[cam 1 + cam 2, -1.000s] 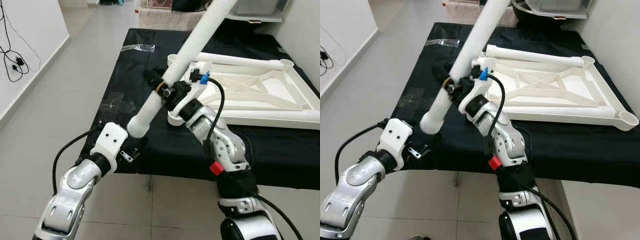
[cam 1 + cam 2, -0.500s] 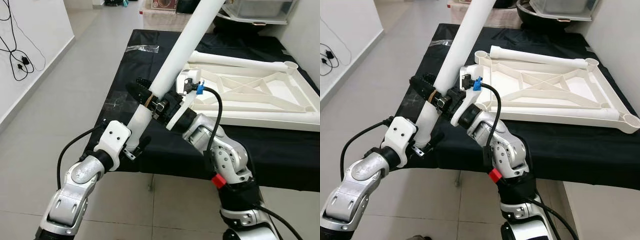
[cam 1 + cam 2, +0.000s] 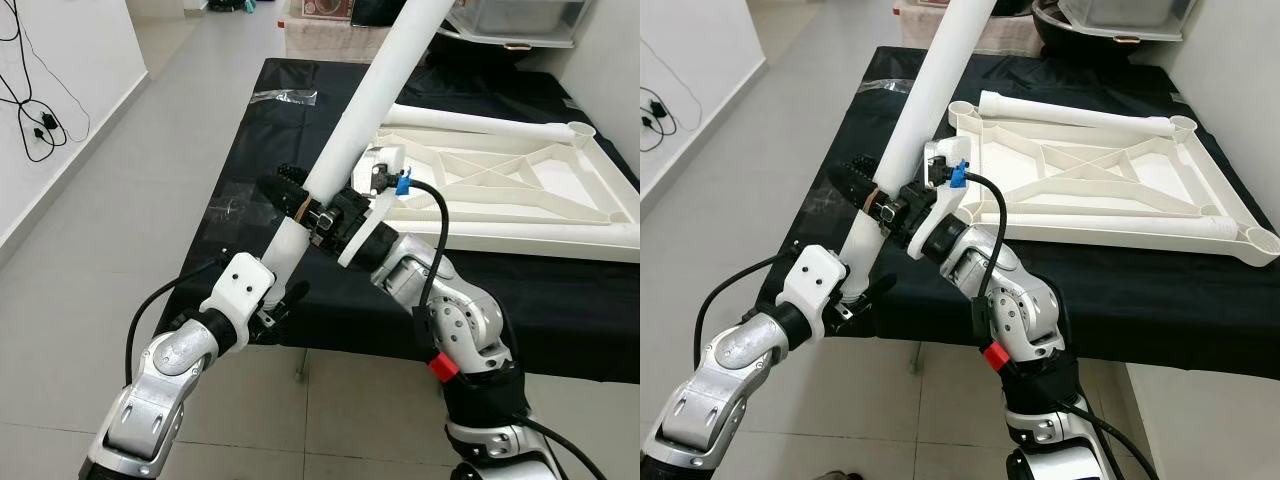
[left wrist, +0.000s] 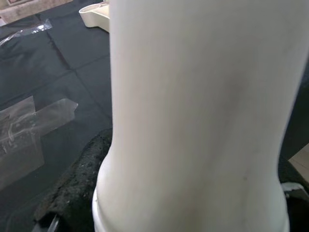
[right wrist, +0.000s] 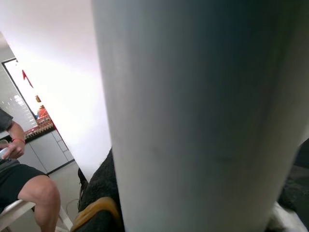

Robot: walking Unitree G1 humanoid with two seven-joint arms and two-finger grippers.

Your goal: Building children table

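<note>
Left gripper (image 3: pixel 272 305) cups the foot of the white table leg (image 3: pixel 360 120), fingers closed around it. Right gripper (image 3: pixel 305 205) clamps it higher up. The leg looks light, stiff and smooth, so a two-point hold suits. The upturned tabletop frame (image 3: pixel 1090 185) lies on the black table (image 3: pixel 1110 290). Right wrist view adds a seated person (image 5: pixel 21 179).

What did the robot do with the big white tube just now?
The right gripper kept its grip on the white table leg and swung its lower end toward the robot. The left gripper closed around that end. The upside-down tabletop stayed on the black table.
</note>
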